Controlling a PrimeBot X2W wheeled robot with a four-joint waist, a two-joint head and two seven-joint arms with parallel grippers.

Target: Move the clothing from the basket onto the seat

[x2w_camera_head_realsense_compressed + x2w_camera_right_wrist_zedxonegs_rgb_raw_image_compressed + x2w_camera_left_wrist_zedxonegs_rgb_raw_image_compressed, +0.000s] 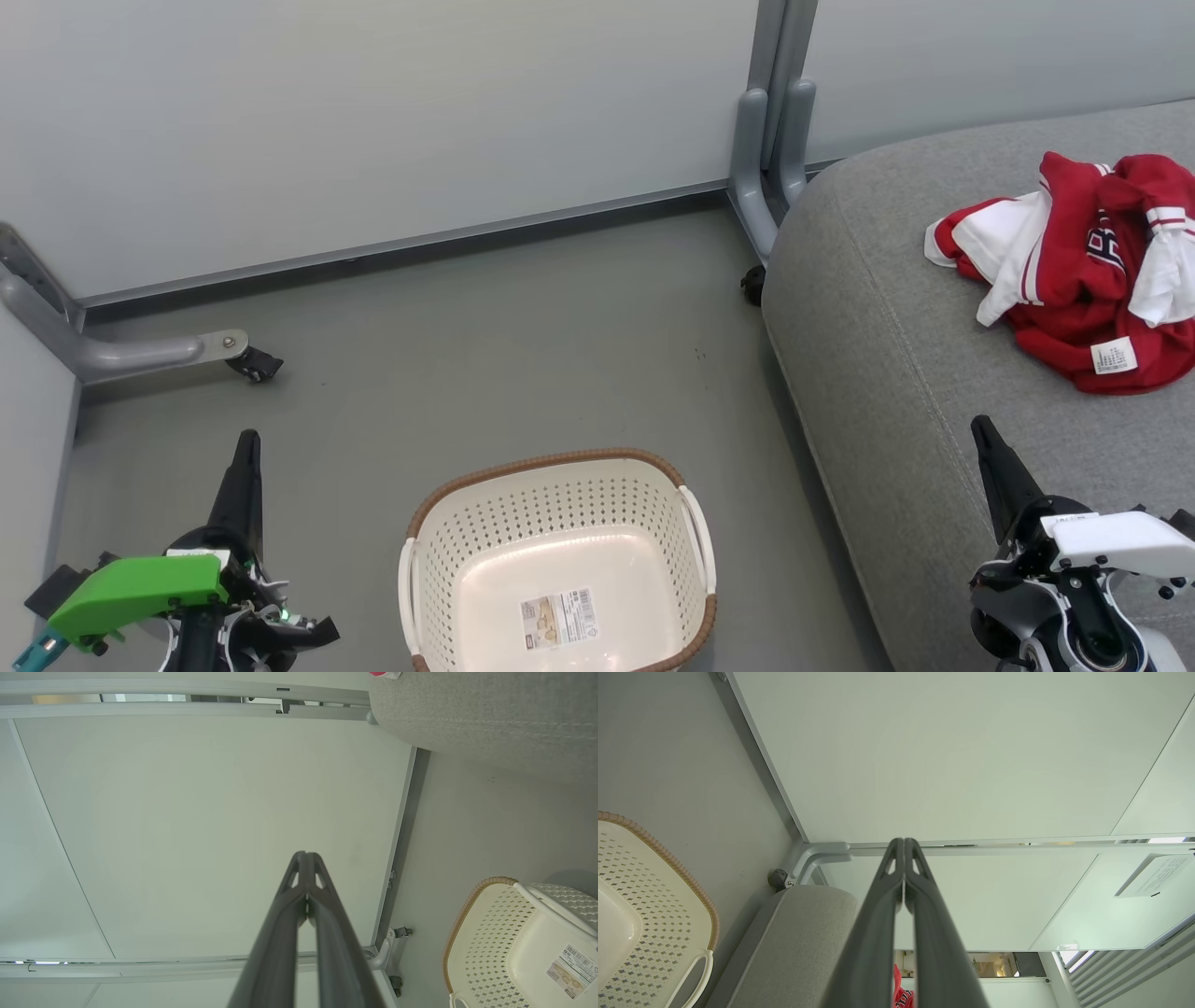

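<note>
The clothing (1083, 271), red with white trim and dark lettering, lies crumpled in a heap on the grey seat (896, 392) at the right. A sliver of it shows between the fingers in the left wrist view (902, 994). The cream basket (560, 560) with its brown woven rim stands on the floor, with just a label on its bottom; it also appears as the basket (649, 905) and the basket (518, 942). My left gripper (248, 441) is shut at the lower left, left of the basket. My right gripper (980, 427) is shut over the seat's front part, below the clothing.
Pale partition walls (373, 121) stand behind, on grey feet with castors (252, 364) at the left and a grey post (770, 159) by the seat's corner. Grey floor (523, 345) lies between the basket and the wall.
</note>
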